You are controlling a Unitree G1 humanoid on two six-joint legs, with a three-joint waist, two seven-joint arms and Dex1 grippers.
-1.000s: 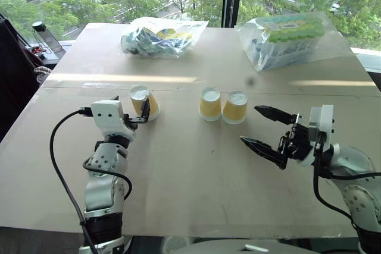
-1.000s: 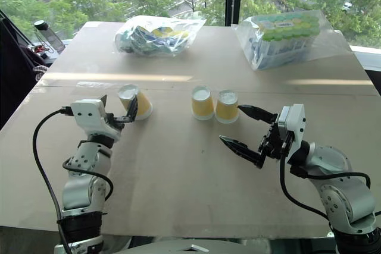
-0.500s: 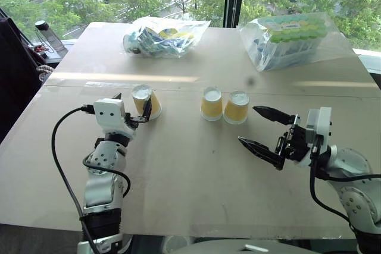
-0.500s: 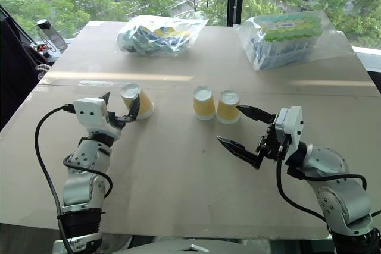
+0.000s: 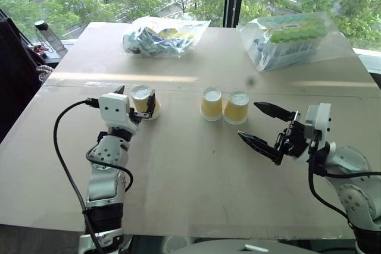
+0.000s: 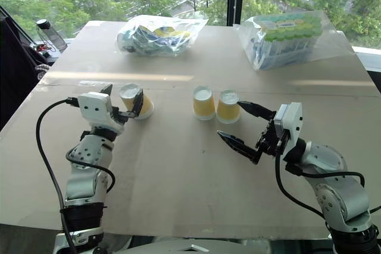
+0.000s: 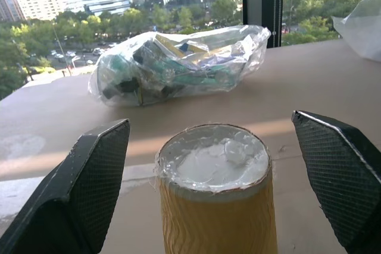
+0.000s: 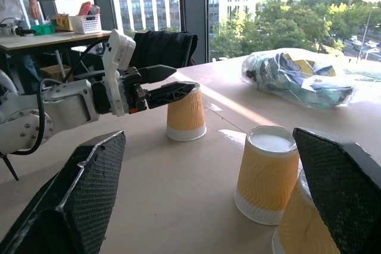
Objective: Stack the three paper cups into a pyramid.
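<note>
Head stereo pair looking down over the table, wrist cameras low and level, all sharing the cups.

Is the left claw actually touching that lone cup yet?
Apart. In the left wrist view the cup stands between the open left claw, with table visible in the gap on each side, between the cup and each finger.

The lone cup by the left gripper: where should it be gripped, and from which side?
Grip the lone cup across its yellow side wall, probably mid-height, coming in level from the robot's side. It stands upside down, white base up, tapering upward. The open left gripper already straddles it, one finger each side, clear of the two paired cups.
</note>
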